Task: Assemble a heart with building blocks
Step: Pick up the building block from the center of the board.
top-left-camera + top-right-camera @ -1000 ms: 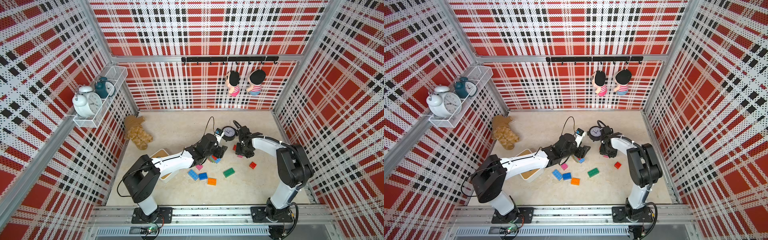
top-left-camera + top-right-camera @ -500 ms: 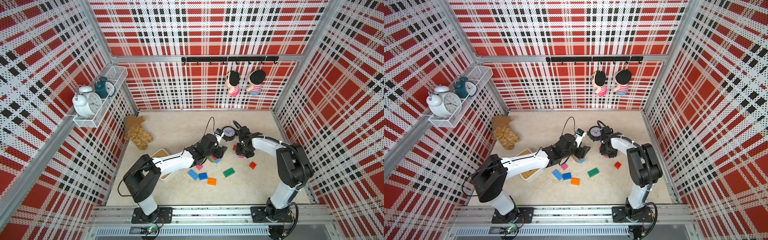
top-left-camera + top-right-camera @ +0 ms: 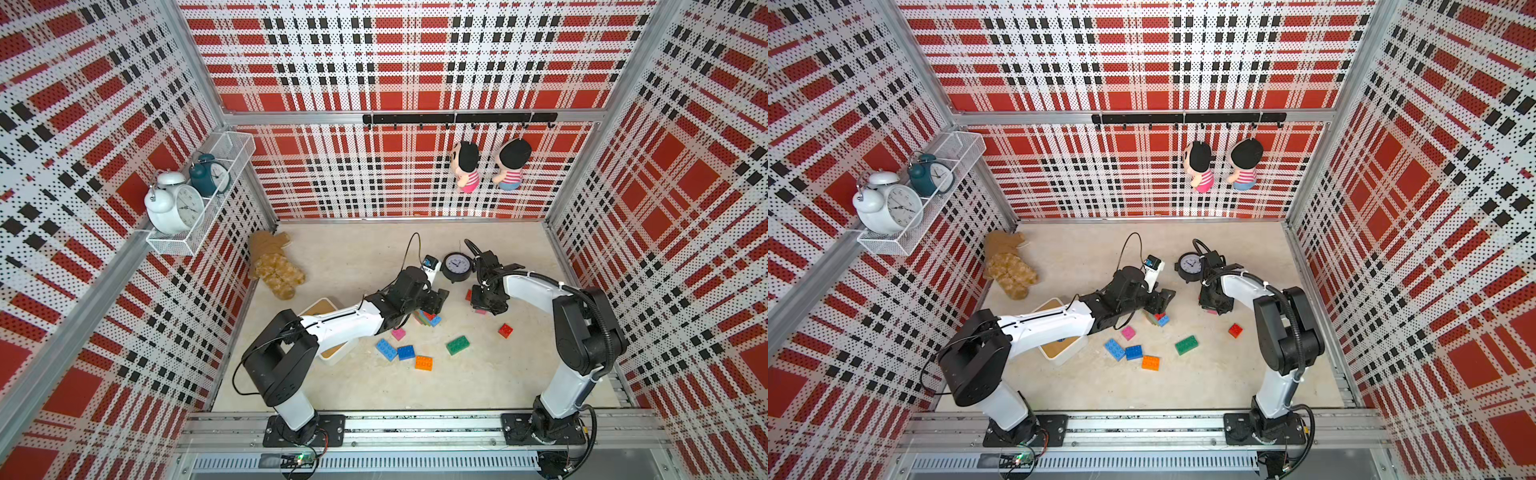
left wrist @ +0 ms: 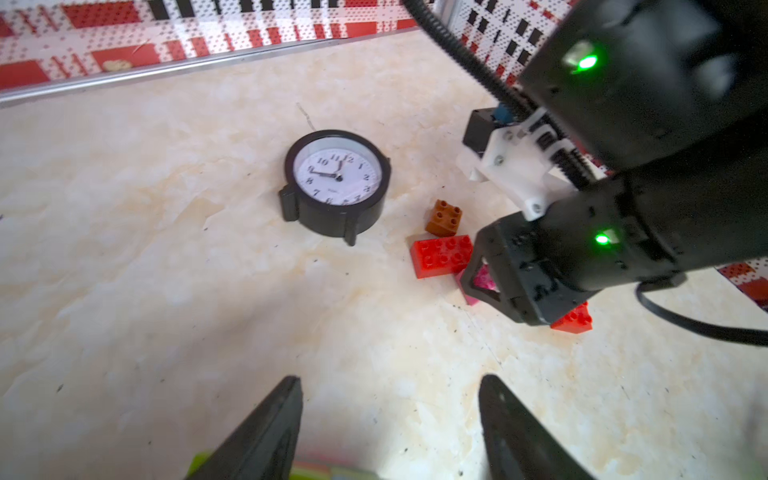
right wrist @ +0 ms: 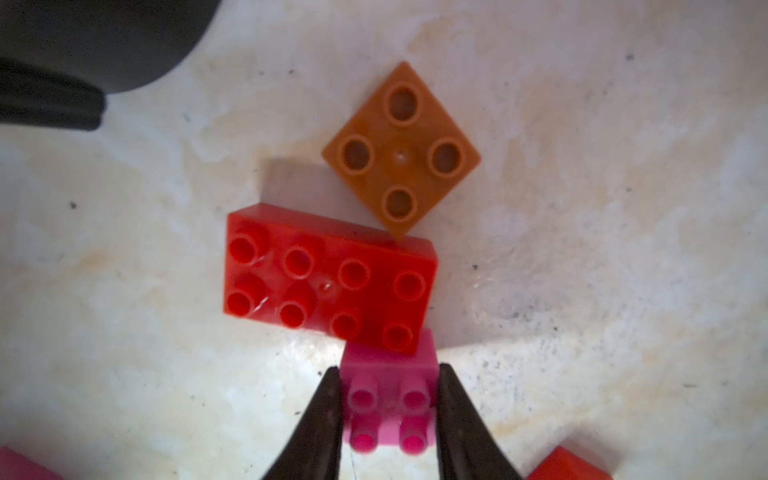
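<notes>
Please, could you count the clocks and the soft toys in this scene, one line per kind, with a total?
Clocks: 3 (white clock and teal clock in the wall shelf, black clock on the table)
Hanging dolls: 2 (doll in pink, doll in blue)
Teddy bear: 1
Total: 6

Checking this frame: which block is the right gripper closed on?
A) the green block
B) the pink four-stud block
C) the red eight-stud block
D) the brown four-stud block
B: in the right wrist view the right gripper has a finger pressed against each side of the pink four-stud block, while the red eight-stud block and the brown four-stud block lie beyond its tips.
</notes>
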`<state>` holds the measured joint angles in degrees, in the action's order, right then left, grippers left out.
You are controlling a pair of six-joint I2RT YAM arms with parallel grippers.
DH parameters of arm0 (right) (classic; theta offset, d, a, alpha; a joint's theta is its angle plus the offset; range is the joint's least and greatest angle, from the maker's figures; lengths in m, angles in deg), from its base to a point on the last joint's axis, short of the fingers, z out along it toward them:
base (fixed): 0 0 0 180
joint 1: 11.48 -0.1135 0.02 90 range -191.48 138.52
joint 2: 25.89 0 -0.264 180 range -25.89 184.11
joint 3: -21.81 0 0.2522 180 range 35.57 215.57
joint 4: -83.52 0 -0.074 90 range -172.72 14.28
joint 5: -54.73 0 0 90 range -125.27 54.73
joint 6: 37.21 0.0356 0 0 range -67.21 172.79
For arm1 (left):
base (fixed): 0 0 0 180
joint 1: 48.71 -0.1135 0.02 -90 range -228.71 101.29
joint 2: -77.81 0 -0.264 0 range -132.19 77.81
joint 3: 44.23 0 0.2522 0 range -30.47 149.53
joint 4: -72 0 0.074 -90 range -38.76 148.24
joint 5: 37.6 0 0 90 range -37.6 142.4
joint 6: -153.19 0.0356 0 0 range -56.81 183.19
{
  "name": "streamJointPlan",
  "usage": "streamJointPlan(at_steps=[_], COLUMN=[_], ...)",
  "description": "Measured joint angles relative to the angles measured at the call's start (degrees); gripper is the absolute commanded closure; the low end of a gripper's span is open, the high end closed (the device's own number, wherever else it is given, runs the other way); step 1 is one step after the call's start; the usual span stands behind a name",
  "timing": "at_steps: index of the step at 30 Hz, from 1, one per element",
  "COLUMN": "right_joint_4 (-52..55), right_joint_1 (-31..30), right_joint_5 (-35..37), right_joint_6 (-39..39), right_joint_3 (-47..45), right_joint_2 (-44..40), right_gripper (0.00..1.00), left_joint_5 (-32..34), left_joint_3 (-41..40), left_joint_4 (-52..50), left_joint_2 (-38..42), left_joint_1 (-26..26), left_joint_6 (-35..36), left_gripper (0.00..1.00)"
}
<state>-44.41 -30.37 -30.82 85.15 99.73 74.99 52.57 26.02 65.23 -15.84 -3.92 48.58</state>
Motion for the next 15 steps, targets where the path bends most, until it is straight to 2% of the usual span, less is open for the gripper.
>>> streamJointPlan(at_steps=[7, 15], right_joint_4=[-4.7, -7.1], right_joint_1=[-6.6, -10.5], right_joint_5=[-5.3, -11.1], right_joint_6=[-10.4, -15.8], right_joint_3=[-1.7, -5.6], right_joint_2=[-9.3, -13.7], right_gripper=[0.85, 0.89], left_joint_5=[-3.3, -5.3], left_joint_3=[-15.3, -24.2], left_joint_4=[5.5, 6.6], left_joint_2=[11.1, 13.8], left_joint_1=[-11.1, -12.6], left_joint_6=[-9.4, -15.2], left_gripper=[0.37, 0.51])
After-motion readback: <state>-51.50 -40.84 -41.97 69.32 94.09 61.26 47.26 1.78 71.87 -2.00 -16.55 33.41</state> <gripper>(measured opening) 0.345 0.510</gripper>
